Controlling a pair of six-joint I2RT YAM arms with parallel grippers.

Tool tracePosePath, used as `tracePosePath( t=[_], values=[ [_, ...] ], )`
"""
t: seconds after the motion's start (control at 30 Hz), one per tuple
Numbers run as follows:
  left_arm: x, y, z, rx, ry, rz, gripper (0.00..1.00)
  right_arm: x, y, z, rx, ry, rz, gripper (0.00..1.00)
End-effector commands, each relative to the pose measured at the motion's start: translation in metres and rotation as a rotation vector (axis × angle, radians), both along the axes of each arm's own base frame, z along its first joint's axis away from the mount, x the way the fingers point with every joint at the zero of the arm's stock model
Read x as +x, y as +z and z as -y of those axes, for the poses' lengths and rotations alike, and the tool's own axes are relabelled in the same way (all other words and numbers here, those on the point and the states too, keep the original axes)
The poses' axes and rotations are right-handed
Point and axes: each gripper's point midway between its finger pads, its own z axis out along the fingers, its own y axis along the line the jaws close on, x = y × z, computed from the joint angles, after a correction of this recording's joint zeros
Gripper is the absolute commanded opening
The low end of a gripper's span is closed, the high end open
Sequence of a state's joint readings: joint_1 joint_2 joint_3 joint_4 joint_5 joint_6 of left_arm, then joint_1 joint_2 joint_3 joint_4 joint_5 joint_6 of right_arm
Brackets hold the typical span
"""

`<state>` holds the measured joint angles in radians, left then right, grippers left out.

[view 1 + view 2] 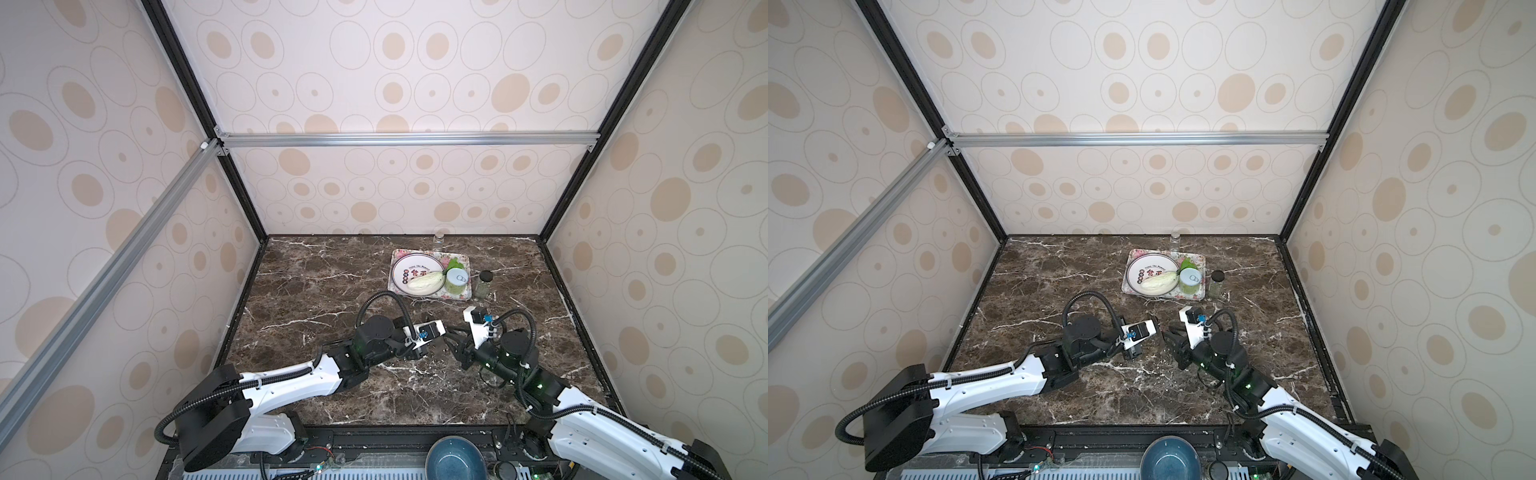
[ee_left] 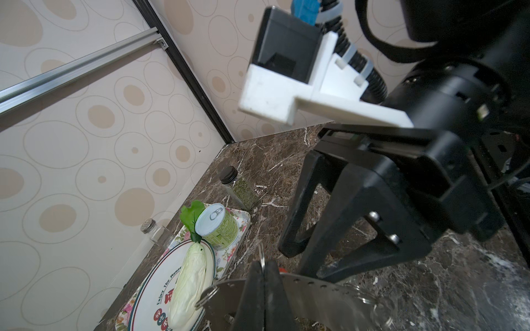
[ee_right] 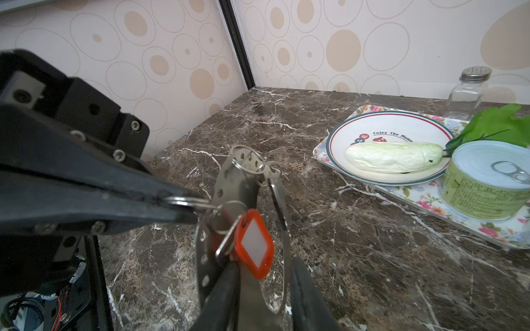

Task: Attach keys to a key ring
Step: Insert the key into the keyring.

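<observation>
The key ring is a curved grey metal band with holes along its rim, held up above the marble between the two arms; it also shows in the left wrist view. A red tag with a white label hangs on a thin wire loop at the band's rim. My left gripper is shut on that wire loop. My right gripper stands open, its fingers either side of the band's lower part, one finger against it. Both grippers meet at mid-table. No black fob is in view.
A floral tray at the back right holds a white plate, a pale cabbage and a green can. A spice jar stands beside it, a glass shaker behind. A blue bowl sits at the front edge.
</observation>
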<state>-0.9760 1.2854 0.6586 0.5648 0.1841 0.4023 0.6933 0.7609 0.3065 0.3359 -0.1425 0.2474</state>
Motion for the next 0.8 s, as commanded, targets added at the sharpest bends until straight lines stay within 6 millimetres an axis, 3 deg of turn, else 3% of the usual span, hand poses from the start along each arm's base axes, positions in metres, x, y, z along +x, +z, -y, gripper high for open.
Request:
tracePosePath(
  t=[0.0, 0.47, 0.77],
  values=[
    [0.007, 0.030, -0.005, -0.098, 0.035, 0.036, 0.00, -0.003, 0.007, -0.003, 0.020, 0.031, 0.035, 0.33],
    [-0.009, 0.033, 0.006, -0.119, -0.076, 0.004, 0.00, -0.009, 0.008, -0.012, 0.012, 0.084, 0.046, 0.45],
    [-0.018, 0.036, 0.012, -0.130, -0.142, -0.021, 0.00, -0.011, 0.006, -0.015, -0.007, 0.096, 0.056, 0.46]
  ],
)
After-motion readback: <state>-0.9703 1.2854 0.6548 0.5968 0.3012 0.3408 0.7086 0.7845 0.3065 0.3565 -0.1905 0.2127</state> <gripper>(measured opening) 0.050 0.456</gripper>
